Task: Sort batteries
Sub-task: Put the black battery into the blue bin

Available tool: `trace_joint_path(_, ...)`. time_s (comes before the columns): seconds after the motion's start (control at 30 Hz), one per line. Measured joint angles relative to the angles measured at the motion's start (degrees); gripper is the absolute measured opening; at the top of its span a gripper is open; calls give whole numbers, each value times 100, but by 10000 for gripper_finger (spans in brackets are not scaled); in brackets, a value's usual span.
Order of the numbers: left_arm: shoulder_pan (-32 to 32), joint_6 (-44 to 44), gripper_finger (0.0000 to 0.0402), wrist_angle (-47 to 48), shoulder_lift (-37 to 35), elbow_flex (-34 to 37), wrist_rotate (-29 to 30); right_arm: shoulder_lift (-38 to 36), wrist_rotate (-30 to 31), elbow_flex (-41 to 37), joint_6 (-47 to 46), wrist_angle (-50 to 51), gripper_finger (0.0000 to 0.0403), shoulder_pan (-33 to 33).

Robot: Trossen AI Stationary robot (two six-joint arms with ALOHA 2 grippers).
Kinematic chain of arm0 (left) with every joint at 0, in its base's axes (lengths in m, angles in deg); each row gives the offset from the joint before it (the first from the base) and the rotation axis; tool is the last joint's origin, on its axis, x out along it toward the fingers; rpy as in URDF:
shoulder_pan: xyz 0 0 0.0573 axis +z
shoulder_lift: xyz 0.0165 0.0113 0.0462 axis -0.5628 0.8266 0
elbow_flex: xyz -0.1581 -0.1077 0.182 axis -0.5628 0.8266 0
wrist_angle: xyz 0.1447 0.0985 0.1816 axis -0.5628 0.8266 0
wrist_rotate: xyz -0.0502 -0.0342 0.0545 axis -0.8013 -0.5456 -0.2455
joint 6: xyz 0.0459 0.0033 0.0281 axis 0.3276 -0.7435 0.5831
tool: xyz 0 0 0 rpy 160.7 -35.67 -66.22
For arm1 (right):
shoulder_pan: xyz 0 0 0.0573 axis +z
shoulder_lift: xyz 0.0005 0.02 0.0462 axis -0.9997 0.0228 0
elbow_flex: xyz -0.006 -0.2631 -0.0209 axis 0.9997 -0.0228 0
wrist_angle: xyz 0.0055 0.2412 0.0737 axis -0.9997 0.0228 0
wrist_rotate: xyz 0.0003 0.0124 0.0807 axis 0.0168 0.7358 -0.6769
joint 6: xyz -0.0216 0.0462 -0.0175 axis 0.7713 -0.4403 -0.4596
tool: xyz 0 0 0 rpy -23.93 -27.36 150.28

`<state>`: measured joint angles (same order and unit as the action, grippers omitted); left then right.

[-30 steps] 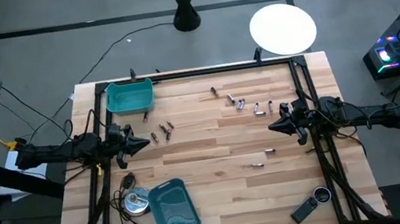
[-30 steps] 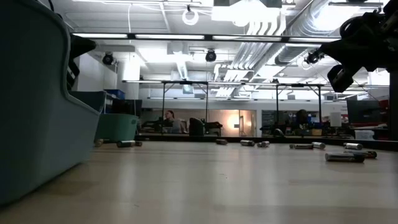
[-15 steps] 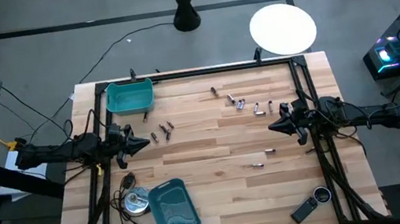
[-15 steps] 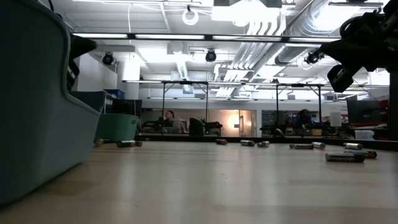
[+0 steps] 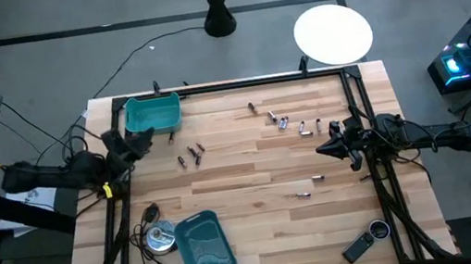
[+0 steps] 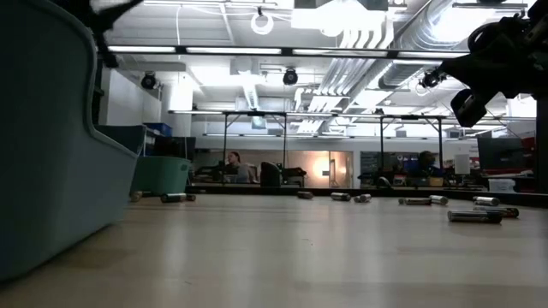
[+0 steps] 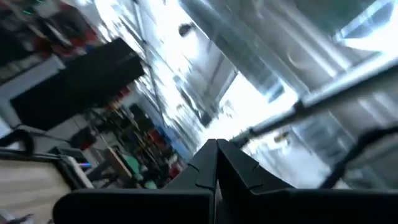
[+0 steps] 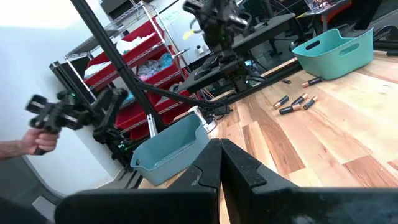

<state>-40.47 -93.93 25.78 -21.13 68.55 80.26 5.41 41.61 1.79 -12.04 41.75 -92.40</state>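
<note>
Many tiny silvery cylindrical batteries (image 5: 283, 123)

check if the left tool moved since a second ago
Yes. The left tool has swung back toward the far teal bin, away from the small battery cluster.

Grey floor (image 5: 39, 68) — red shelving (image 8: 134, 59) behind.

The left gripper (image 7: 216, 163) points upward into the room, its two dark fingers (image 7: 200, 171) pressed together at a point. Beyond it run bright ceiling lights (image 7: 255, 99), pale ducting (image 7: 249, 31) and cluttered shelving (image 7: 134, 146).
</note>
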Motion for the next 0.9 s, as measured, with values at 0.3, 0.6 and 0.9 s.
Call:
trace_joint_path(0.3, 150, 1171, 0, 74, 2614, -2022, -979, -2, 2774, 0, -1201, -1947, 0, -4)
trace_joint_path(0.6, 1616, 1532, 0, 3788, 2951, -3632, -2310, 866, 2851, 419, -1230, -4076, 0, 51)
trace_joint_path(0.9, 2347, 1875, 0, 6324, 3447, -4210, -4230, 3565, 3077, 2126, -420, -3549, 0, 108)
